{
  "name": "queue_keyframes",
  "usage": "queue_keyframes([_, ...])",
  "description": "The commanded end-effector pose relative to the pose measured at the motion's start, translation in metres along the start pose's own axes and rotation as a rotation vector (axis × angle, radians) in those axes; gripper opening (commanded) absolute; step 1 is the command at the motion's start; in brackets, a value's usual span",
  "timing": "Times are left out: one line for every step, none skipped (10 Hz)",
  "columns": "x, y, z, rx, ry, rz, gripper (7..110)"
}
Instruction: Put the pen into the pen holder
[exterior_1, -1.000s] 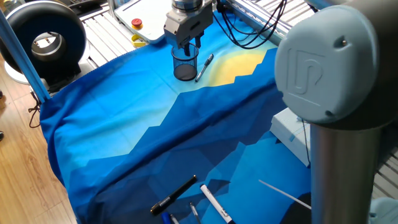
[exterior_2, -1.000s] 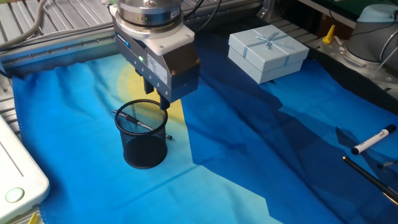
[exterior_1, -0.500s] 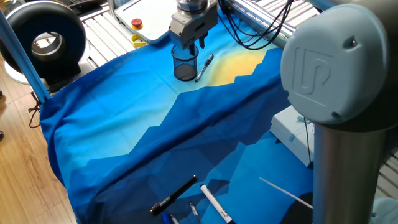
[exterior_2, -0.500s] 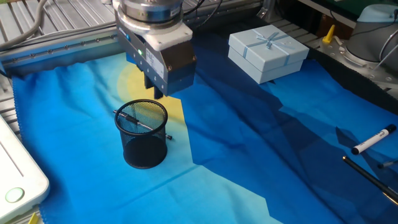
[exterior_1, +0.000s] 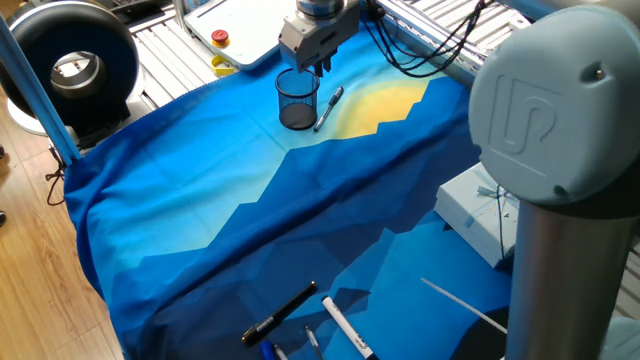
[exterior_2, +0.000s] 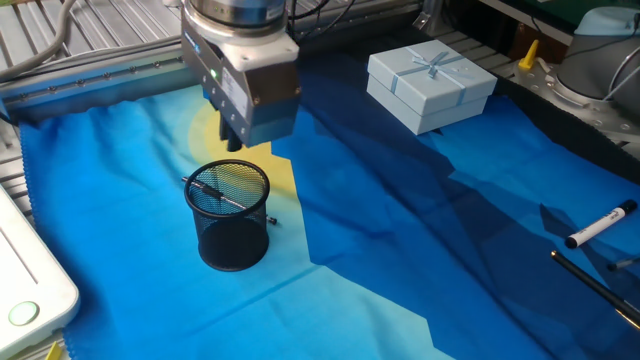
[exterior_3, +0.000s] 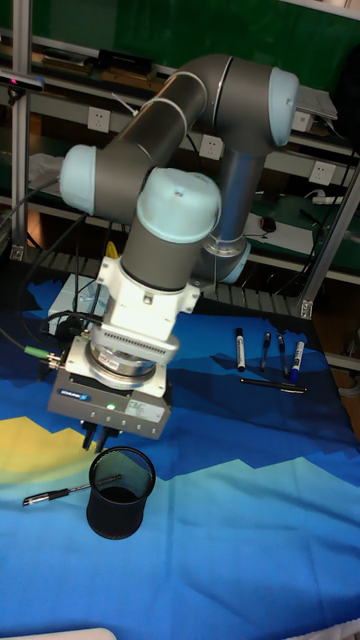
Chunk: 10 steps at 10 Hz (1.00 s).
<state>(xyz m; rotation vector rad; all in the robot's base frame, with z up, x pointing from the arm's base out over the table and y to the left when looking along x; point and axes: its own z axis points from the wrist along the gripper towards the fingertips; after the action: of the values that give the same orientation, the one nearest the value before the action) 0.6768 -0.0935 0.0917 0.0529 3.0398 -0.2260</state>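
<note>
The pen holder (exterior_1: 298, 100) (exterior_2: 232, 215) (exterior_3: 120, 492), a black mesh cup, stands upright on the blue and yellow cloth. The pen (exterior_1: 329, 107) (exterior_3: 55, 494) lies flat on the cloth beside the cup, outside it. In the other fixed view the pen (exterior_2: 215, 190) shows through the mesh. My gripper (exterior_1: 314, 68) (exterior_2: 232, 142) (exterior_3: 96, 438) hangs above the cup's rim, clear of it. Its fingers look slightly apart with nothing between them.
A pale blue gift box (exterior_2: 430, 85) sits at the cloth's far side. Several markers and pens (exterior_1: 300, 320) (exterior_3: 265, 350) lie at the opposite end, among them a white marker (exterior_2: 600, 225). The arm's grey joint (exterior_1: 555, 110) fills the foreground. A black ring (exterior_1: 70, 65) stands off the table.
My gripper has drifted slightly toward the table's back. The pen and the cup have not moved.
</note>
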Motion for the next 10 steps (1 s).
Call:
queue_keyframes([-0.004,-0.011,0.020,-0.010,-0.060,0.029,7])
queue_keyframes([-0.003,-0.014,0.021,-0.009,-0.060,0.026,7])
queue_keyframes([-0.003,-0.015,0.022,-0.007,-0.060,0.024,7])
queue_keyframes([-0.005,-0.015,0.026,-0.005,-0.071,0.024,7])
queue_keyframes([-0.007,-0.013,0.032,-0.016,-0.083,0.028,7])
queue_keyframes([-0.010,-0.009,0.037,-0.026,-0.096,0.031,7])
queue_keyframes([-0.014,-0.005,0.040,-0.036,-0.106,0.035,7])
queue_keyframes([-0.017,0.003,0.043,-0.055,-0.113,0.043,7])
queue_keyframes([-0.021,0.008,0.045,-0.068,-0.121,0.049,7])
queue_keyframes([-0.025,0.011,0.047,-0.069,-0.130,0.057,7])
